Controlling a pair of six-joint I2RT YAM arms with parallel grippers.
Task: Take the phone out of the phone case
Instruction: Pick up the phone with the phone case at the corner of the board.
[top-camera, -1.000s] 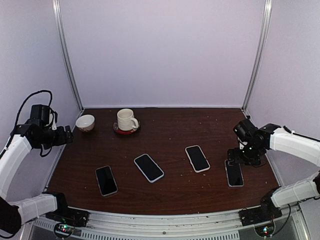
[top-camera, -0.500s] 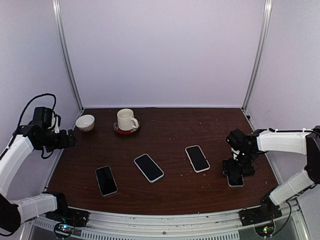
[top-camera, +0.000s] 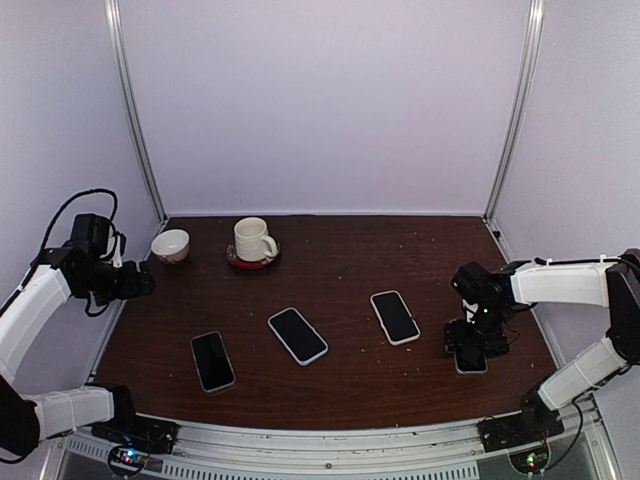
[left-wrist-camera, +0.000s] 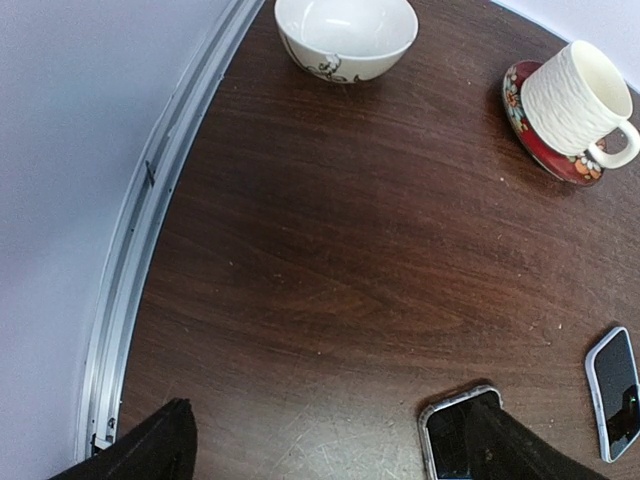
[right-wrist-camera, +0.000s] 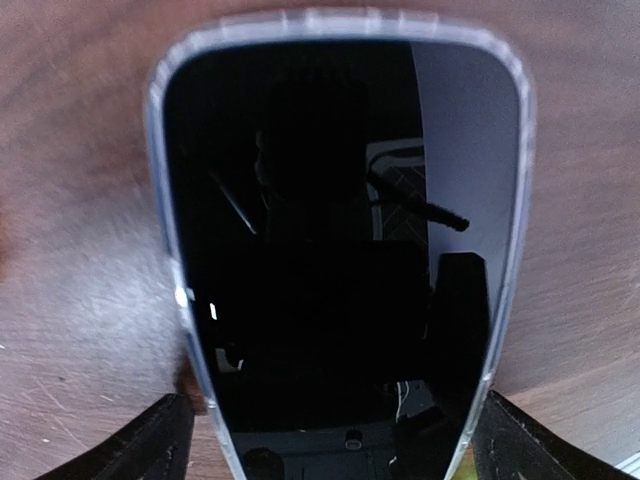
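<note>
Phone, black screen up, in clear case, flat on the counter at far right. Right fingers: spread apart, one on either side of the phone's end, contact not discernible. Left fingers: apart, holding nothing, above the counter's left edge. Also on the counter: three further phones, white mug on red saucer, white bowl.
</note>
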